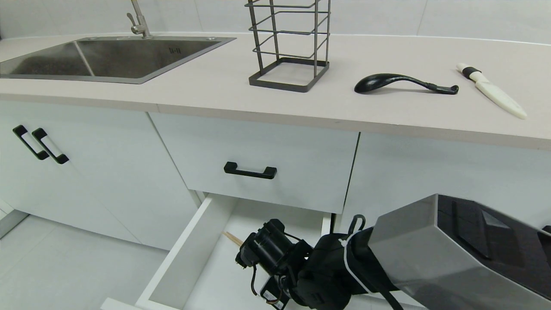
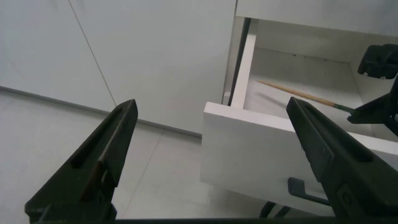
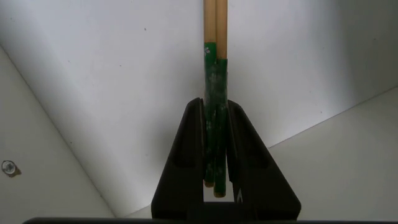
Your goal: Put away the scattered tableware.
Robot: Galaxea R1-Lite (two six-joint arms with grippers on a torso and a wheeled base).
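My right gripper (image 3: 215, 107) is shut on a pair of wooden chopsticks (image 3: 215, 37) with green-wrapped ends, holding them just over the white floor of the open lower drawer (image 1: 189, 241). In the head view the chopsticks' tips (image 1: 232, 238) stick out to the left of the right wrist. On the counter lie a black ladle (image 1: 400, 82) and a white knife (image 1: 490, 89) with a black band, at the right. My left gripper (image 2: 211, 106) hangs open and empty outside the drawer's front left corner (image 2: 249, 134), and from there I see the chopsticks (image 2: 298, 94) inside.
A dark wire rack (image 1: 290, 43) stands mid-counter, and a steel sink (image 1: 112, 56) with a tap sits at the back left. A closed drawer with a black handle (image 1: 250, 171) is above the open one. Cabinet doors (image 1: 77, 185) are to the left, over tiled floor.
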